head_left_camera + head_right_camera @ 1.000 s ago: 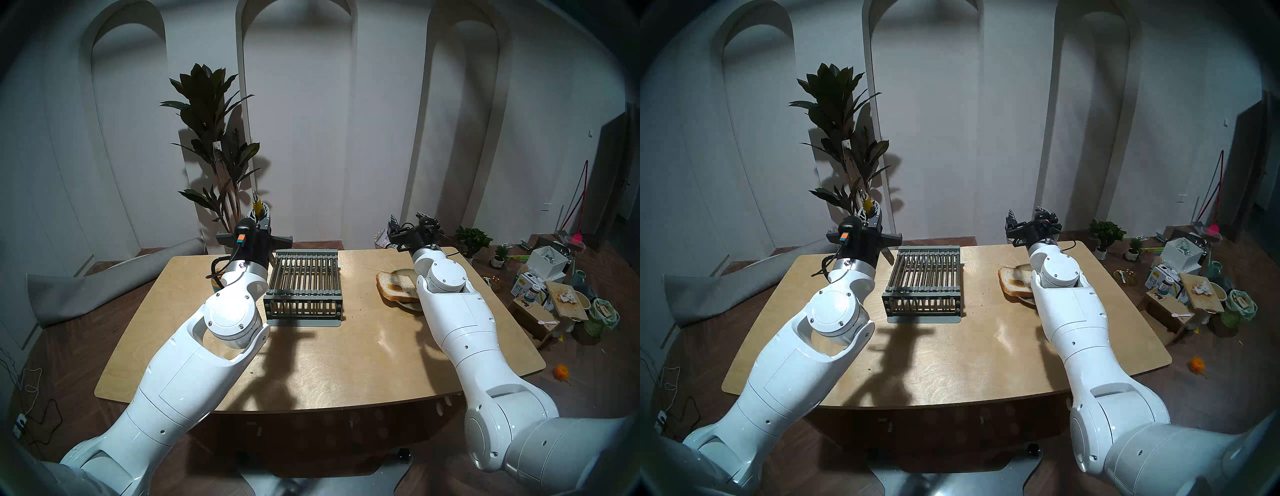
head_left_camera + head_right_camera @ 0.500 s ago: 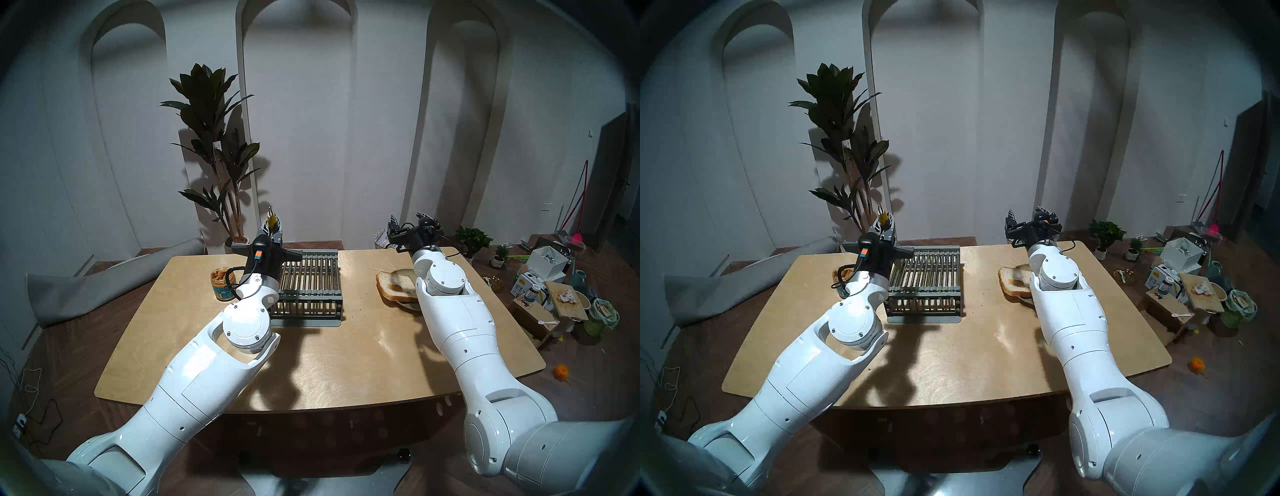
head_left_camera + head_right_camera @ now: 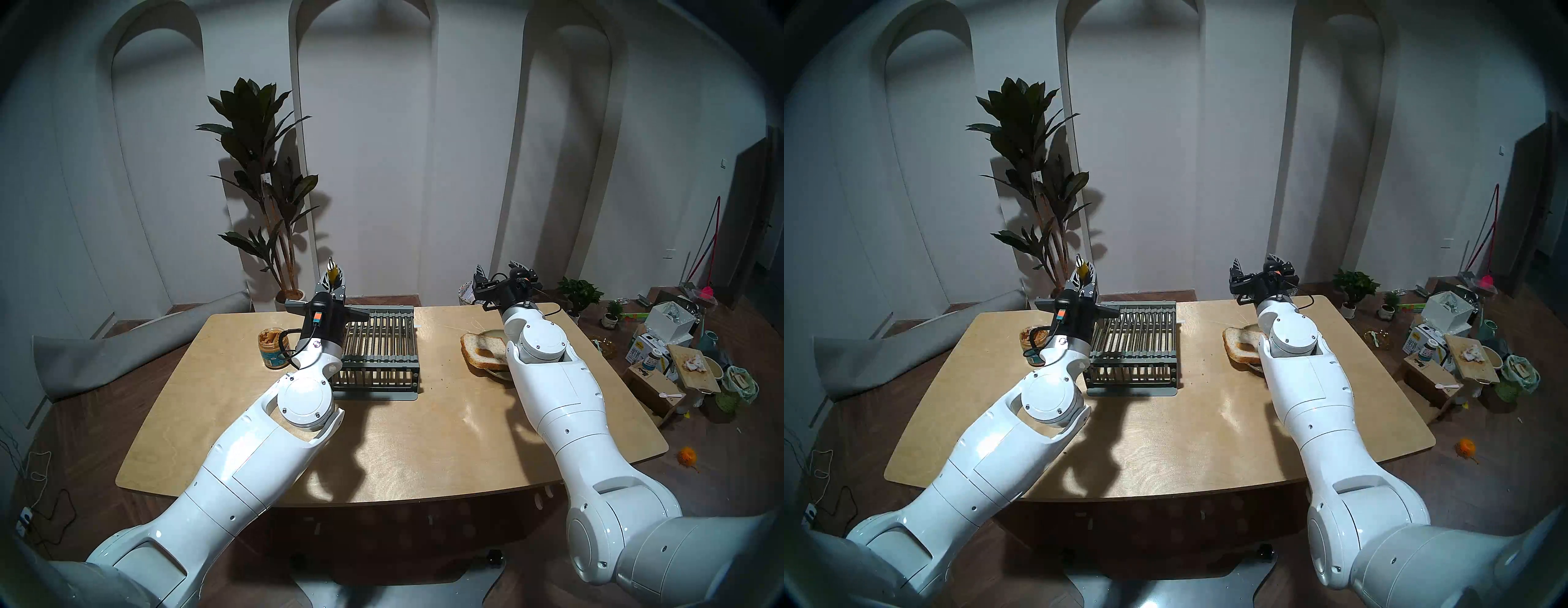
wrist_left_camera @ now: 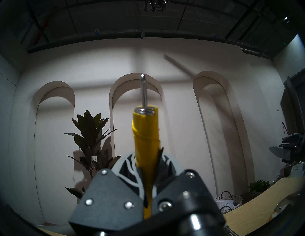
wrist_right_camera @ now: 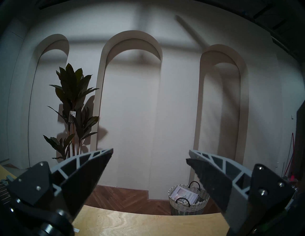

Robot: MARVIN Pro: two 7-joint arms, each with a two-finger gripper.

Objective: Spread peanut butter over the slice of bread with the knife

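My left arm (image 3: pixel 254 450) has swung toward the table's middle and dropped lower: its wrist, earlier over the table's left part, now sits at the near-left corner of the grey slatted rack (image 3: pixel 382 339), covering that corner. My left gripper (image 3: pixel 334 276) went with it, moving rightward against the back wall, fingers clamped on the knife (image 4: pixel 146 140) throughout. Knife's metal end pointed up-left a second ago; now it points nearly straight up. The peanut butter jar (image 3: pixel 273 348), hidden behind my left wrist a second ago, is now uncovered on the table (image 3: pixel 424 446), just left of the wrist. Most of this shift was over half a second ago.
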